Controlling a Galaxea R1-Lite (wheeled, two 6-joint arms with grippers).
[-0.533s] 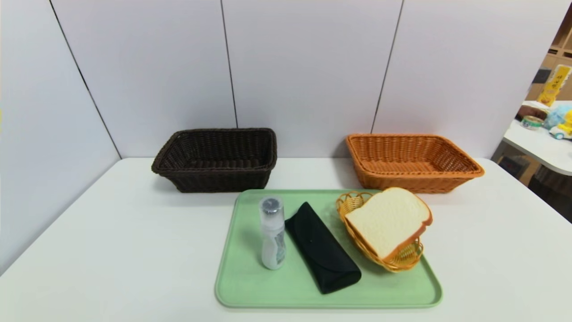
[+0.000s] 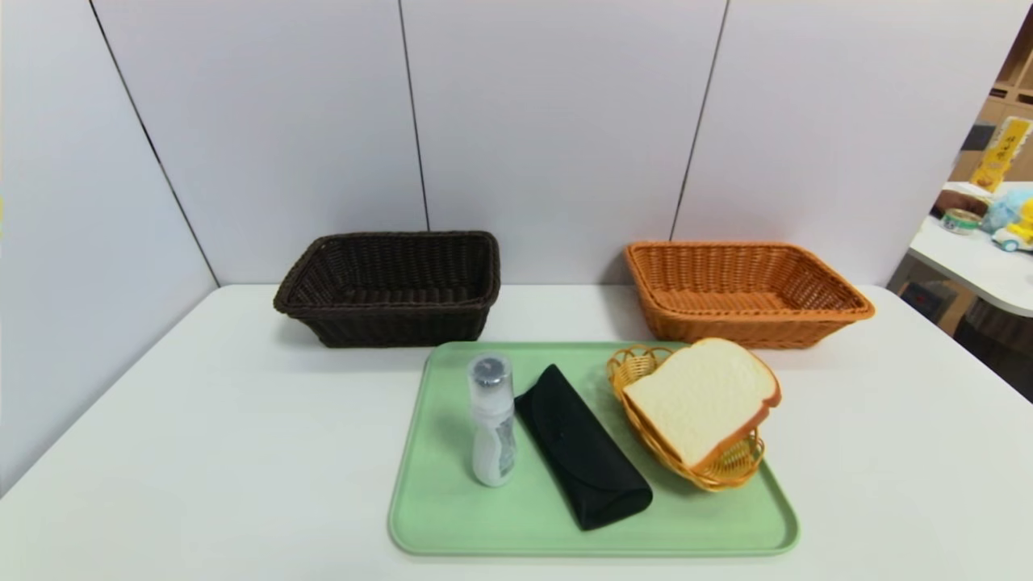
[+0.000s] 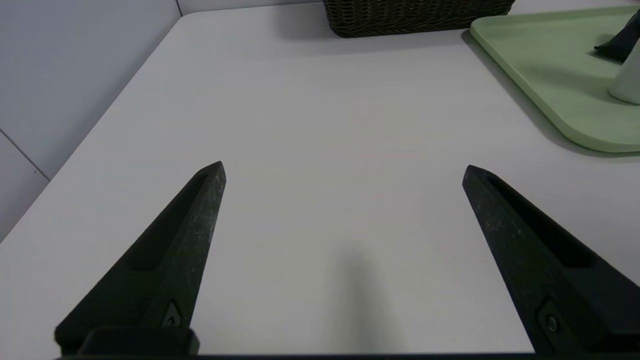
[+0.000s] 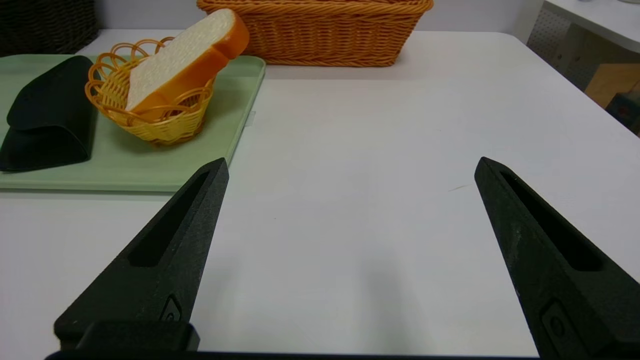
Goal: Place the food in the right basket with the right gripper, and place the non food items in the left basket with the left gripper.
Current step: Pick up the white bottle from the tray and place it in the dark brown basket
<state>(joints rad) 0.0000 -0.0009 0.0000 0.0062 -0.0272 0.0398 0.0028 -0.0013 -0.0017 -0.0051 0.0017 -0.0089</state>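
While both arms hang back at the near edge of the white table (image 2: 202,452), neither one shows in the head view, and nothing on the table is touched. On the green tray (image 2: 452,516) in the middle, the white bottle (image 2: 491,424) with its grey cap stands upright at the left, the black glasses case (image 2: 583,446) lies flat just beside it, running diagonally, and the slice of bread (image 2: 702,399) leans tilted in a small yellow wicker dish (image 2: 726,468) at the tray's right side. Behind the tray, against the wall panels, the dark brown basket (image 2: 391,289) sits to the left and the orange-tan basket (image 2: 742,292) to the right, well apart from each other. Over bare tabletop left of the tray, the left gripper (image 3: 344,170) has its two pointed fingers spread wide with nothing between them. Right of the tray, the right gripper (image 4: 350,165) is likewise spread wide and holds nothing, the bread and dish ahead of it and off to its left.
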